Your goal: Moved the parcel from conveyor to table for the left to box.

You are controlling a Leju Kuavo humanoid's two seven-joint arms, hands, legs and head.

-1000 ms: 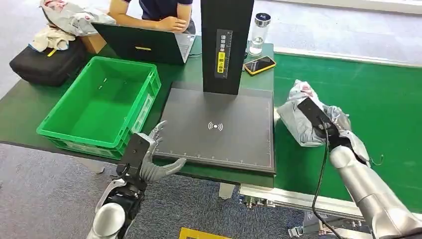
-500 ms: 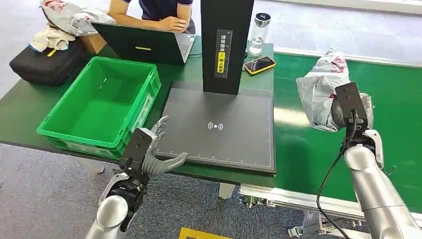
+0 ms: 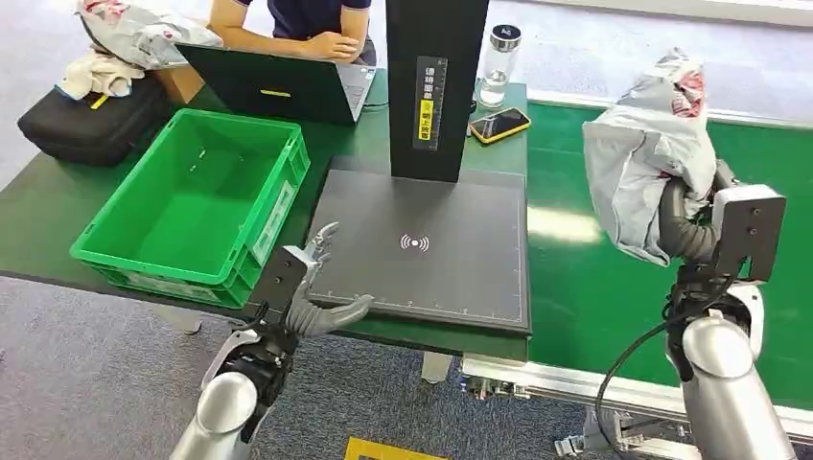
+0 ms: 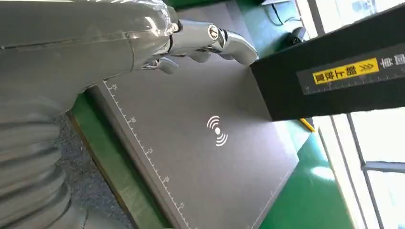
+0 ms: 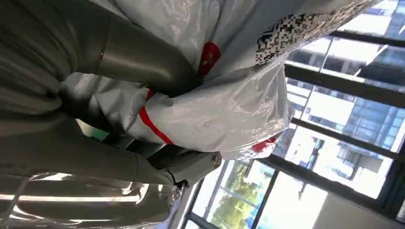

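**Parcel held high over the conveyor, left hand waiting at the scan pad**

At the far left of the table sat a black bag with crumpled cloth on top, clear of the work area. Next to it the green crate stood open-topped at the table's near edge; nothing lay in it, so it looked ready to receive the parcel. Below it the left hand hovered at the near-left corner of the dark scan pad, fingers spread wide and gripping nothing, probably staged there to take over once the parcel lands. Behind the crate, a person's hands rested at an open laptop. The black scanner column rose from the back of the pad, with a yellow-cased phone and a clear bottle just beside it on the table. Further right ran the green conveyor, bare under the arm. Above it the right hand clutched the grey plastic-wrapped parcel, lifted well off the belt; the right wrist view showed fingers pressed into the crinkled wrap near red markings and a printed code. The parcel was in the air, not yet over the pad. Soft bag, so it could sag or slip.
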